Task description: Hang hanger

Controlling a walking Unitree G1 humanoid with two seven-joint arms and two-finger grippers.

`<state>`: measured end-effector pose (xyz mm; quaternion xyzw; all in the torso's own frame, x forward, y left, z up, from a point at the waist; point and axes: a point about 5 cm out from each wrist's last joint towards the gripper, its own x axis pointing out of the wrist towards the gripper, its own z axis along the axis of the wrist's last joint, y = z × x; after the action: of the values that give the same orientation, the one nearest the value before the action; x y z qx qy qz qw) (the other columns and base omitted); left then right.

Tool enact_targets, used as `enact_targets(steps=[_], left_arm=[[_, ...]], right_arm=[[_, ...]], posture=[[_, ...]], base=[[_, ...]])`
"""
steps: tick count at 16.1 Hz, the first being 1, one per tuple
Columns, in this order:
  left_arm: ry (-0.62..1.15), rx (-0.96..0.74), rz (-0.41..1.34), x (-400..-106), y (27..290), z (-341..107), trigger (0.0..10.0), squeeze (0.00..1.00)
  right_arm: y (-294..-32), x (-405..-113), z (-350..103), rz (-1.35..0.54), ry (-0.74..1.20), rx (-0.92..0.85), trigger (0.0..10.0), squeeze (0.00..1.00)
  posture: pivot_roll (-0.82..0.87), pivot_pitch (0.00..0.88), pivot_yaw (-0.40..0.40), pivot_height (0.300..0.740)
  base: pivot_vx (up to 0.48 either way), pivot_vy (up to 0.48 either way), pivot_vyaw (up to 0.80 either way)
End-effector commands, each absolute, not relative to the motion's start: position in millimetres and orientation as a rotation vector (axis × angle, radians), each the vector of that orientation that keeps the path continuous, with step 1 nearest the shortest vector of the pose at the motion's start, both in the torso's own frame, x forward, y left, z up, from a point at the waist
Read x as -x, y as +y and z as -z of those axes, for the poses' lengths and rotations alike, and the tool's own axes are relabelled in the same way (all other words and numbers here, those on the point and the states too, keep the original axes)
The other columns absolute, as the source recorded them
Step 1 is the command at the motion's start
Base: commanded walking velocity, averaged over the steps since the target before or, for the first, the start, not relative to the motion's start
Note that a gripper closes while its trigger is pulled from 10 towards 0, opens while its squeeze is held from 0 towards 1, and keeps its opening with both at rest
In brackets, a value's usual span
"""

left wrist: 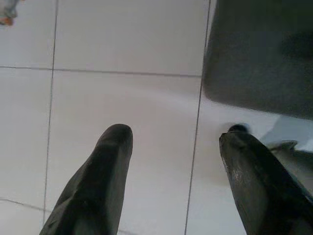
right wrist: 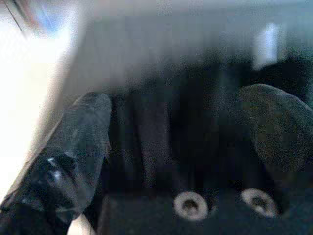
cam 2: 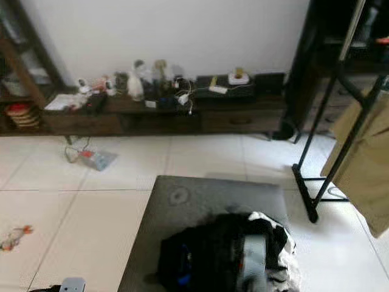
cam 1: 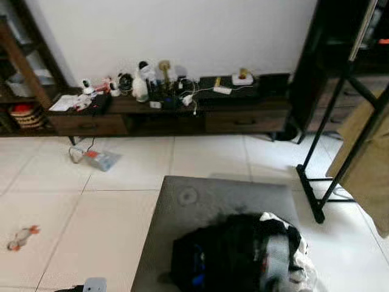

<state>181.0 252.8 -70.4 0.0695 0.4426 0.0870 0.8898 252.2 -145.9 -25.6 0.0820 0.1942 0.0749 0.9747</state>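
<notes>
A black garment rack stands at the right, with a tan garment hanging from it. A heap of dark clothes with white and grey pieces lies on the near end of a grey ottoman in front of me. No hanger can be made out. My left gripper is open over the white tiled floor beside the ottoman's edge. My right gripper is open, its fingers spread over a dark, blurred surface.
A low dark wooden TV cabinet runs along the far wall, cluttered with small items and cables. A grey device with a cord lies on the tiles. A small orange-and-white object sits on the floor at the left. Dark shelving stands at the far left.
</notes>
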Motion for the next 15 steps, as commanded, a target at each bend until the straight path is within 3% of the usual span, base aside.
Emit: enact_targets(steps=[1, 4, 6, 7, 8, 12, 15], left_arm=[[0.903, -0.163, -0.187, -180, 261, 68, 10.0, 0.0], [0.732, -0.138, -0.259, -201, 277, 47, 10.0, 0.0], [0.451, -0.088, -0.255, -242, 284, 8, 10.0, 0.0], [0.247, -0.087, -0.202, -270, 278, -25, 10.0, 0.0], [0.122, -0.101, -0.142, -279, 267, -46, 10.0, 0.0], [0.012, -0.13, -0.061, -267, 241, -58, 10.0, 0.0], [-0.02, -0.131, -0.022, -273, 230, -71, 10.0, 0.0]], right_arm=[[-139, -272, -3, -0.187, 0.197, -0.171, 10.0, 0.0], [-133, -276, -23, -0.235, 0.066, -0.111, 10.0, 0.0], [-138, -269, -21, -0.204, 0.051, -0.101, 10.0, 0.0], [-141, -264, -18, -0.174, 0.058, -0.099, 10.0, 0.0], [-143, -261, -17, -0.148, 0.057, -0.103, 10.0, 0.0], [-148, -257, -21, -0.087, 0.027, -0.084, 10.0, 0.0], [-156, -266, -25, -0.04, 0.047, -0.062, 10.0, 0.0]], posture=[[0.03, 0.088, 0.05, 0.74], [0.02, 0.086, 0.05, 0.74], [0.03, 0.082, 0.043, 0.74], [0.04, 0.077, 0.042, 0.74], [0.04, 0.079, 0.043, 0.74], [0.02, 0.073, 0.044, 0.74], [0.04, 0.073, 0.034, 0.74]], base=[[0.0, 0.0, 0.0], [0.0, 0.0, 0.0], [0.0, 0.0, 0.0], [0.0, 0.0, 0.0], [0.0, 0.0, 0.0], [0.0, 0.0, 0.0], [0.0, 0.0, 0.0]])
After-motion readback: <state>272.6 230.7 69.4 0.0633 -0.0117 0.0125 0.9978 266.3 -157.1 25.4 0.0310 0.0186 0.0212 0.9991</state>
